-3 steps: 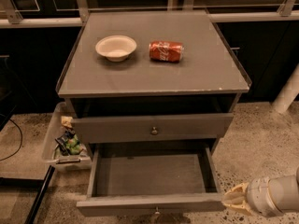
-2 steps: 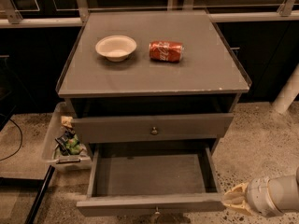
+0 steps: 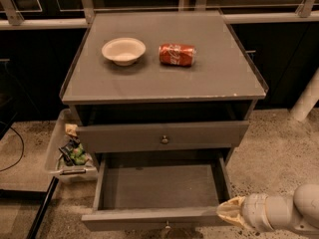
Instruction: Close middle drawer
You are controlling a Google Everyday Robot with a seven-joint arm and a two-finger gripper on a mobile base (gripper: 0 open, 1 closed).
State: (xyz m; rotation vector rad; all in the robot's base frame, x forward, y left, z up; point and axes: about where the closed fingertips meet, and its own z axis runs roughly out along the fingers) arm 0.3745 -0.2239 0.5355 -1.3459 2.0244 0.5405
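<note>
Cabinet [image 3: 199,81] takes up most of the shot: grey, with a flat top and a slightly raised edge, standing on a speckled floor [image 3: 269,153]. The middle drawer [image 3: 159,185] is the next biggest thing. It's pulled way out toward the camera, so you look straight down into its bare grey inside, and its front panel runs along the bottom of the view. Above it is the top drawer front [image 3: 209,135], with a dark gap between it and the tabletop.

Off the left side of the cabinet there's a clear plastic bin [image 3: 54,151] on the floor with some small colourful things in it. A white post [image 3: 306,98] leans in at the right edge.

The robot's arm [image 3: 284,210] comes in from the bottom right, pale and chunky. The gripper [image 3: 230,212] is the yellowish tip on the end, sitting right at the front right corner of the middle drawer. It's pinched together, but honestly can't tell if it's actually touching the panel.

On the tabletop a white bowl [image 3: 123,50] sits upright on the left, with a red soda can [image 3: 177,54] lying on its side just beside it. Each of those two drawers has a small round knob: top [image 3: 164,139], middle [image 3: 167,227].
</note>
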